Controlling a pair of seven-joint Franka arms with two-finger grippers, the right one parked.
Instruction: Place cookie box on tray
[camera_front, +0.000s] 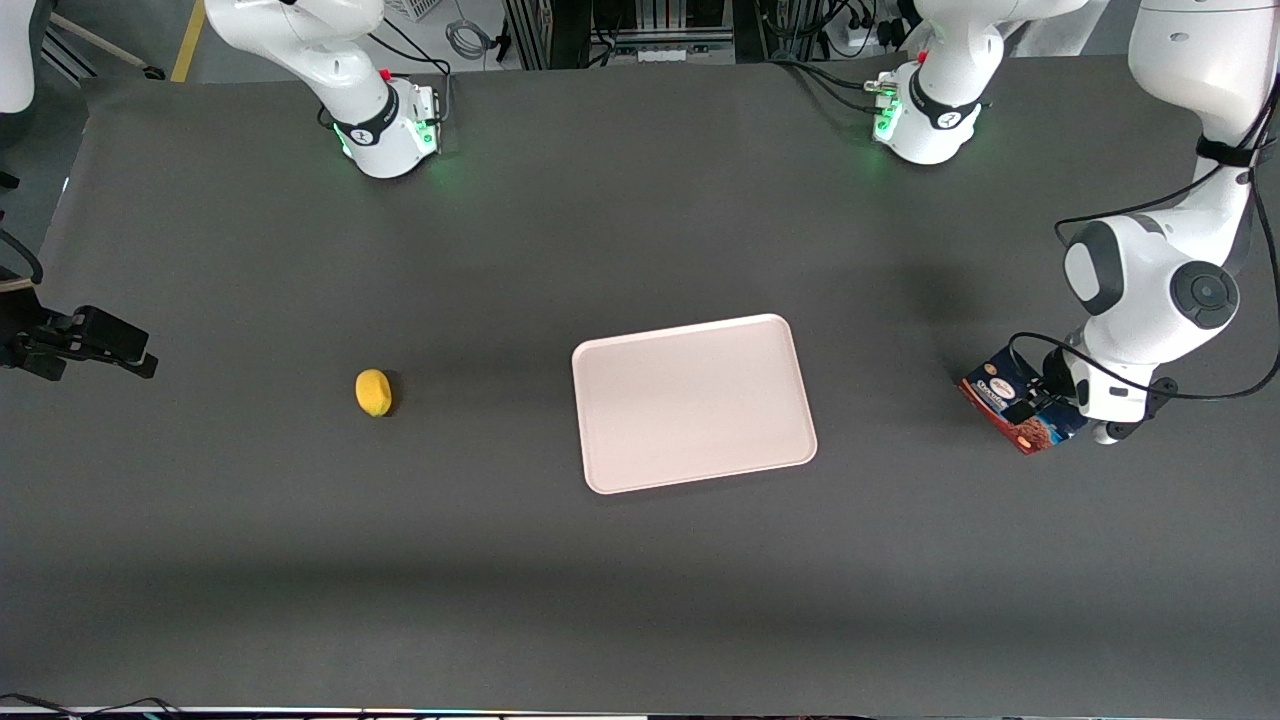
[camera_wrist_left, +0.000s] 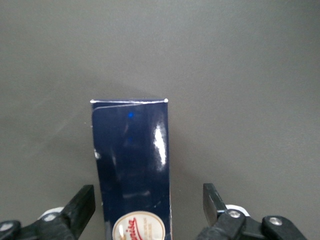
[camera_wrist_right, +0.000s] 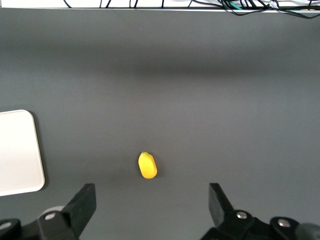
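The cookie box (camera_front: 1012, 403), navy with a red-brown edge and a cookie picture, sits on the table toward the working arm's end, well apart from the tray (camera_front: 640, 410). The pale pinkish-white tray holds nothing. The left arm's gripper (camera_front: 1042, 402) is low over the box. In the left wrist view the gripper (camera_wrist_left: 147, 200) is open and straddles the box (camera_wrist_left: 131, 150). Its fingers (camera_wrist_left: 82, 201) stand on either side of the narrow navy face, with a gap at each side. A white round logo shows between them.
A small yellow lump (camera_front: 373, 392) lies on the dark grey table toward the parked arm's end, also seen in the right wrist view (camera_wrist_right: 147, 165). The tray's corner (camera_wrist_right: 20, 150) shows there too. Both arm bases stand farthest from the front camera.
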